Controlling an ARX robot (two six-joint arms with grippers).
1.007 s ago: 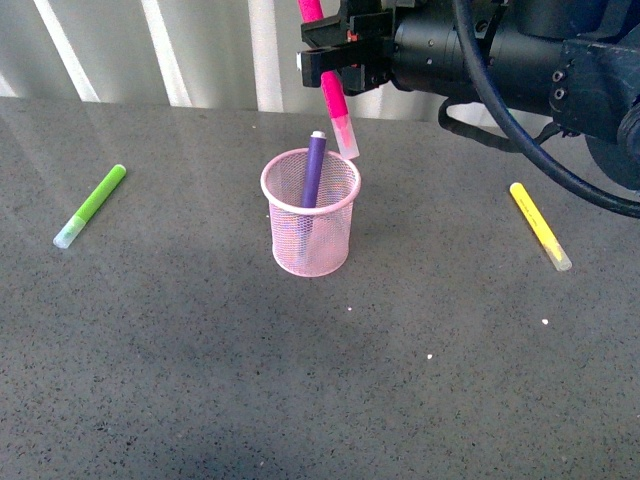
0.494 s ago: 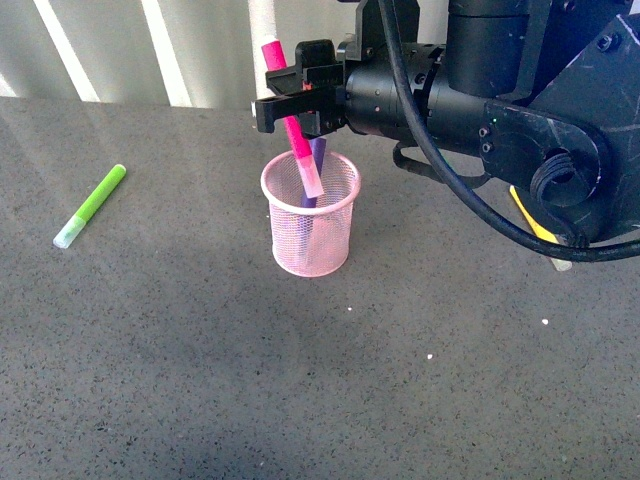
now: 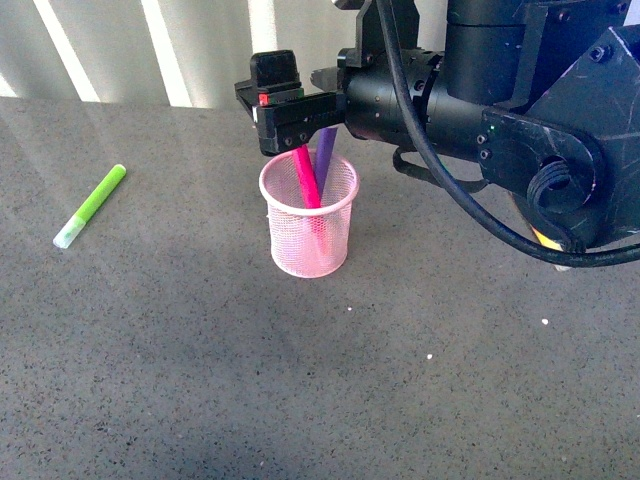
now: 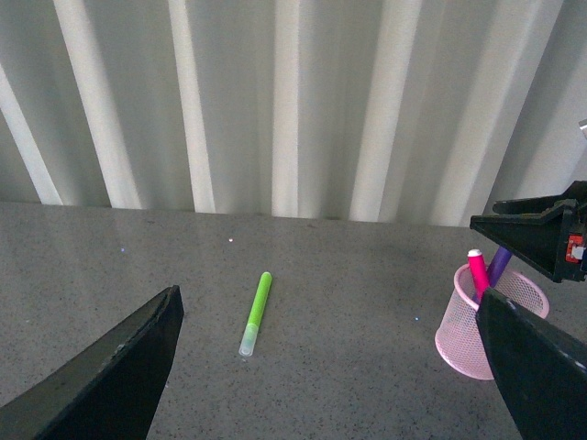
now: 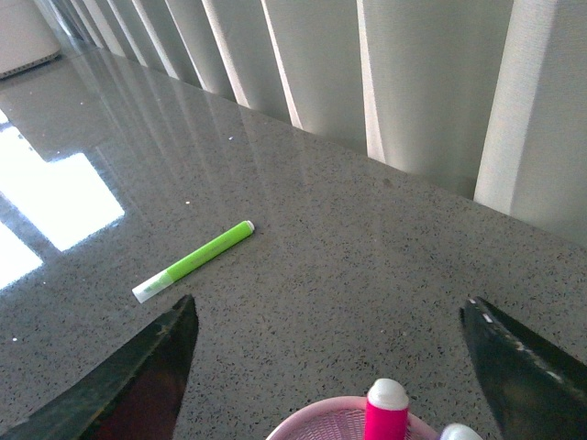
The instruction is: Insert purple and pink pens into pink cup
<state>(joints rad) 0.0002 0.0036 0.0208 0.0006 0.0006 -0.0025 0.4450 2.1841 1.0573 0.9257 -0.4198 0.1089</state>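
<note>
The pink cup point(image 3: 308, 228) stands upright mid-table. The pink pen point(image 3: 307, 178) and the purple pen point(image 3: 325, 150) both stand inside it, leaning against the far rim. My right gripper point(image 3: 300, 115) hovers just above the cup, open and empty. In the right wrist view the right gripper point(image 5: 330, 367) has its jaws wide apart, with the pink pen's top point(image 5: 386, 408) and the cup rim point(image 5: 312, 423) just below them. My left gripper point(image 4: 330, 385) is open and empty, high over the table. The left wrist view shows the cup point(image 4: 463, 335) with both pens beside its one finger.
A lime green marker point(image 3: 92, 205) lies on the table to the left, and shows in the left wrist view point(image 4: 256, 313) and the right wrist view point(image 5: 193, 261). A yellow marker point(image 3: 546, 241) is mostly hidden behind my right arm. A pleated white curtain runs along the back.
My right gripper carried the pink pen over the cup, lowered it and opened. The pink pen now stands in the cup beside the purple pen.
</note>
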